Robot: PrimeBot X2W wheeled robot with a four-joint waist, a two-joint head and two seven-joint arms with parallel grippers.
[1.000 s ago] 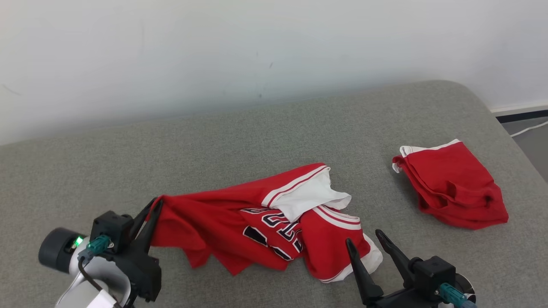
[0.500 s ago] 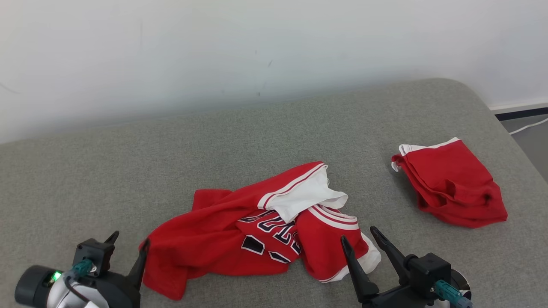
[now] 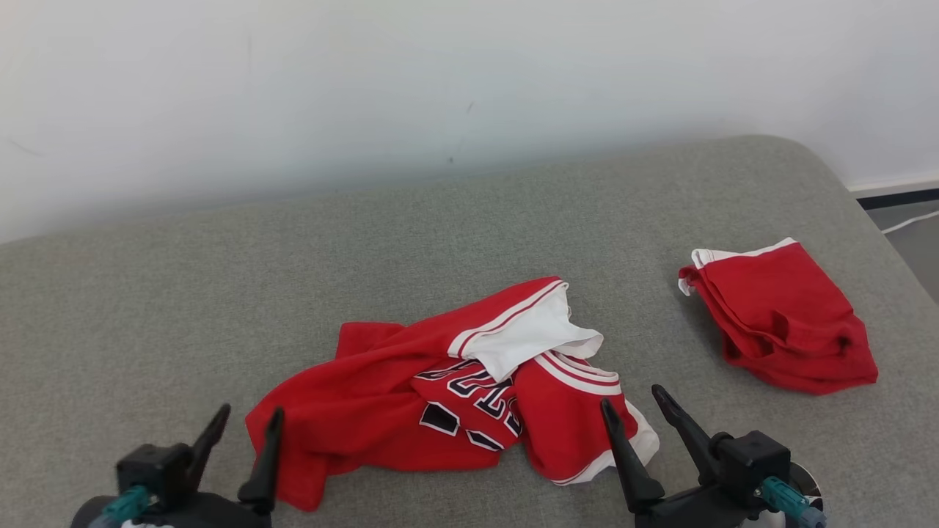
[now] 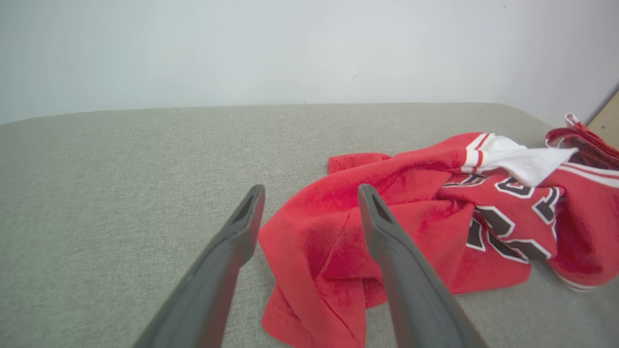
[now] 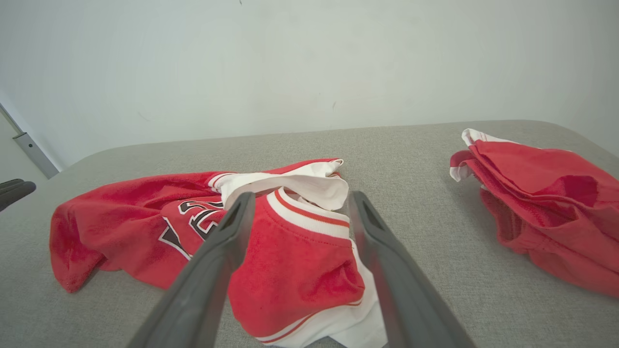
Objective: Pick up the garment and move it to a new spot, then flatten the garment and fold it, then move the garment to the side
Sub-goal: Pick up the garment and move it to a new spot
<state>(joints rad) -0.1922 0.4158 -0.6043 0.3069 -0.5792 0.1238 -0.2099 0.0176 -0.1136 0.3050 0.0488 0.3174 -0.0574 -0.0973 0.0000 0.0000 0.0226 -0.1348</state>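
A crumpled red jersey [image 3: 447,396] with white trim and dark lettering lies in a heap near the front middle of the grey cushioned surface [image 3: 293,279]. My left gripper [image 3: 246,425] stands open at the lower left, its fingers just beside the jersey's left edge, holding nothing. In the left wrist view the jersey [image 4: 425,227] lies past and between the open fingers [image 4: 237,237]. My right gripper [image 3: 638,411] is open at the lower right, at the jersey's white-trimmed right edge. The right wrist view shows that edge [image 5: 300,261] between its spread fingers [image 5: 372,241].
A second red garment [image 3: 785,315], folded with a white edge, rests at the right of the surface, also seen as the red garment [image 5: 546,193] in the right wrist view. A white wall [image 3: 440,88] rises behind. The surface's right edge drops to a floor [image 3: 910,220].
My left gripper let go of the jersey's left end and drew back toward me, now open. The jersey's left part dropped and slumped onto the surface. The right gripper barely moved.
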